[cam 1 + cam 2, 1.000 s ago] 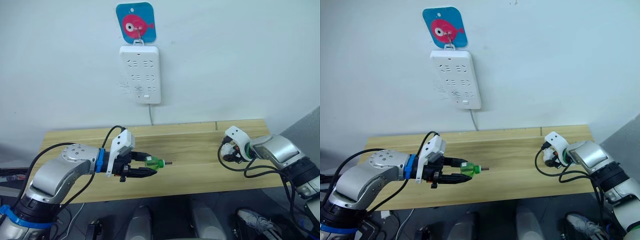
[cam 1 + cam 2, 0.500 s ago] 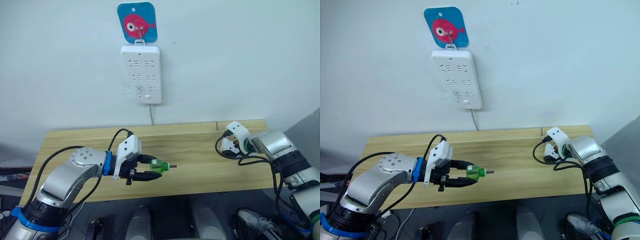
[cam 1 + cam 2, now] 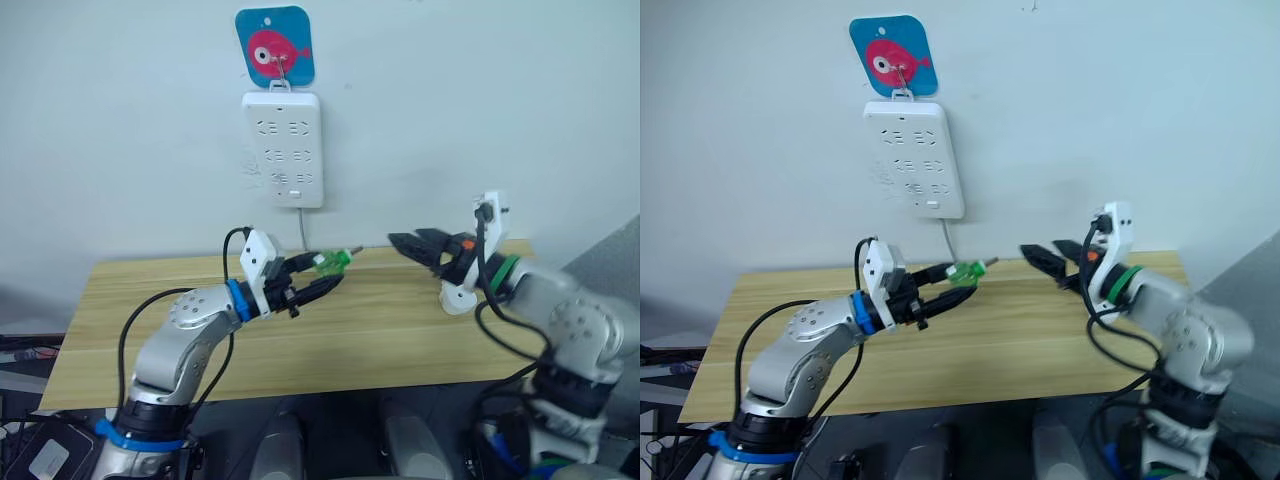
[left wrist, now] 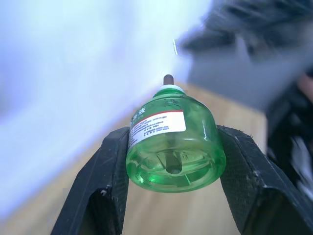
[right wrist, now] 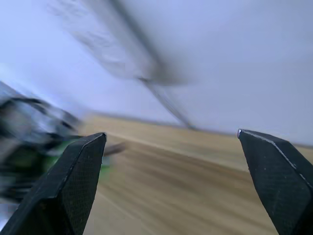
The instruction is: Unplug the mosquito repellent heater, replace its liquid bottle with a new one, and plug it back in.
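The left claw (image 3: pixel 322 272) grips a green liquid bottle (image 4: pixel 172 142) (wick pointing outward) above the wooden worktop (image 3: pixel 380 330). Across from it, just apart, the right claw (image 3: pixel 418 248) hangs wide open and empty, below the white wall socket strip (image 3: pixel 282 148).

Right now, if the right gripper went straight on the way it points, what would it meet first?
Most likely the white wall. The right gripper, jaws open, points past the green liquid bottle toward it above the wooden table, with a free gap between.
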Controlling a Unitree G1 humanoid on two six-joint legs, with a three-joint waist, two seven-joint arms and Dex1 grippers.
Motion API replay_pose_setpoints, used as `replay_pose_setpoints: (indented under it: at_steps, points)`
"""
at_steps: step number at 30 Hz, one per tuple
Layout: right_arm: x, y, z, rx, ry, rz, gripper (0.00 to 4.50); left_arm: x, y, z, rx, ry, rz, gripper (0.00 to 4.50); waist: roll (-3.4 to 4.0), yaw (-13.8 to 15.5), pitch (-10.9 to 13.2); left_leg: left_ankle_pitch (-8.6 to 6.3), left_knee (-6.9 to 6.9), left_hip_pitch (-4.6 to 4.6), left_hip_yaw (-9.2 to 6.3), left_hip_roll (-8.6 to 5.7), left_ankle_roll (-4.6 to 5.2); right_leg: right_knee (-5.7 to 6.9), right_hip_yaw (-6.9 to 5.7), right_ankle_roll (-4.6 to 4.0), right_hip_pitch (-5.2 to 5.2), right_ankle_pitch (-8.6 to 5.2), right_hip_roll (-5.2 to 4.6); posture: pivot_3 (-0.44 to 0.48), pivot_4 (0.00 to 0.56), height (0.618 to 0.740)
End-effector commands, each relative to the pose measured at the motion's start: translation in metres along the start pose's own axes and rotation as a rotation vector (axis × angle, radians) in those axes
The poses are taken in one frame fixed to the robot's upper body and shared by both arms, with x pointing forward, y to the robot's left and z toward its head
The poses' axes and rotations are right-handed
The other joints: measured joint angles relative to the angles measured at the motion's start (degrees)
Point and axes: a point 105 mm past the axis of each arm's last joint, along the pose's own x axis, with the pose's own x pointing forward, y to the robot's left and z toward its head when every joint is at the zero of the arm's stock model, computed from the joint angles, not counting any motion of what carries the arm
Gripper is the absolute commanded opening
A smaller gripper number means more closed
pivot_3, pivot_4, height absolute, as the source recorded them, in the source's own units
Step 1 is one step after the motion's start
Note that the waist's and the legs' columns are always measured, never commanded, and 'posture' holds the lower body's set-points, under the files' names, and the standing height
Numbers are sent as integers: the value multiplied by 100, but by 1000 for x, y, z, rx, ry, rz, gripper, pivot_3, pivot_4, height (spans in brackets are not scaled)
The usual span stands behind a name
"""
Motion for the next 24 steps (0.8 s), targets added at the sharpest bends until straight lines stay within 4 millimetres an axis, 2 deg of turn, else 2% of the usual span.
replay_pose_setpoints:
  at_steps: [1,6,13,24]
  points:
    - [6,22,2,124,-102,92,4500,5,2,18,57,-76,26,2232,1,-5,-5,2,0,1,1,-3,-3,0,2,1,0,1,-3,-114,185,725]
    - [25,29,1,201,-131,111,4500,11,1,31,74,-123,11,2232,8,-15,-12,10,-3,2,-1,-8,-18,0,0,2,0,5,-5,-116,180,725]
    - [46,32,1,279,-161,144,4500,12,-2,34,92,-126,-10,2232,9,-85,-12,10,-7,4,0,-5,-17,1,0,2,-1,5,-2,-110,178,725]
    - [59,49,-1,345,-151,222,4500,20,-8,35,110,-146,-14,2232,9,-129,-13,10,-6,3,-2,-4,-17,1,0,2,-1,5,-1,-106,179,725]
